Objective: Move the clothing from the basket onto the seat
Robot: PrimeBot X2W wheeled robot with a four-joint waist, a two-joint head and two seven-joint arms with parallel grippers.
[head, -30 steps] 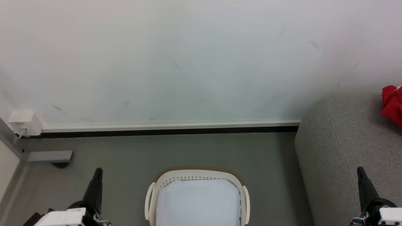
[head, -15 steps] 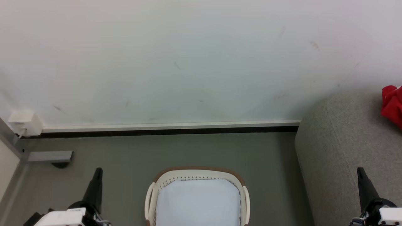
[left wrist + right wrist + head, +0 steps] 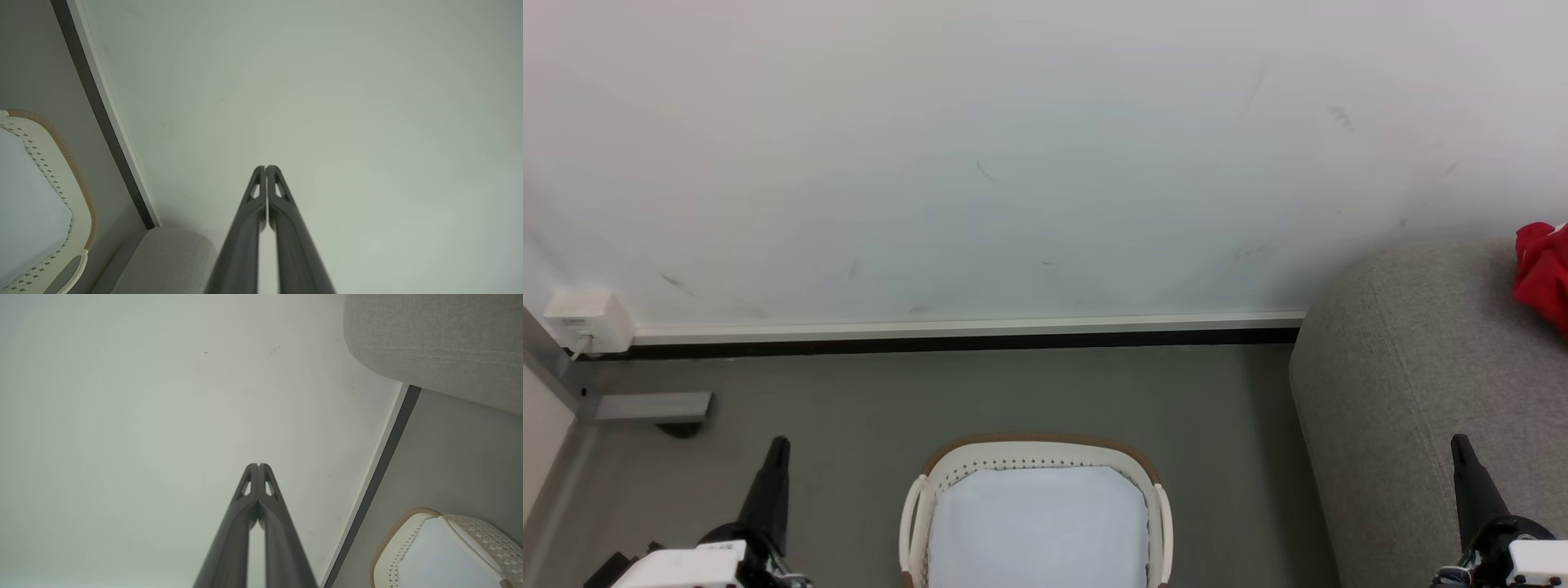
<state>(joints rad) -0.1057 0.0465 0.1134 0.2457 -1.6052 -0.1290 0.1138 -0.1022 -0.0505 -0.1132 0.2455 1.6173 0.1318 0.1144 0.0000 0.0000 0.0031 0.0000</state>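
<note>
Clothing (image 3: 1542, 273) is seen red and bunched on the seat (image 3: 1421, 367), well to the right of the basket (image 3: 1037, 445).
Closed tip to tip with nothing held, the left gripper (image 3: 265, 169) and the right gripper (image 3: 258, 466) are poised one on each side of the basket, pointed at the wall (image 3: 1045, 163); the basket's inside is covered by a pale sheet (image 3: 1037, 523); that sheet could be mistaken for clothing and pulled out; anything hidden beneath it would be missed.
</note>
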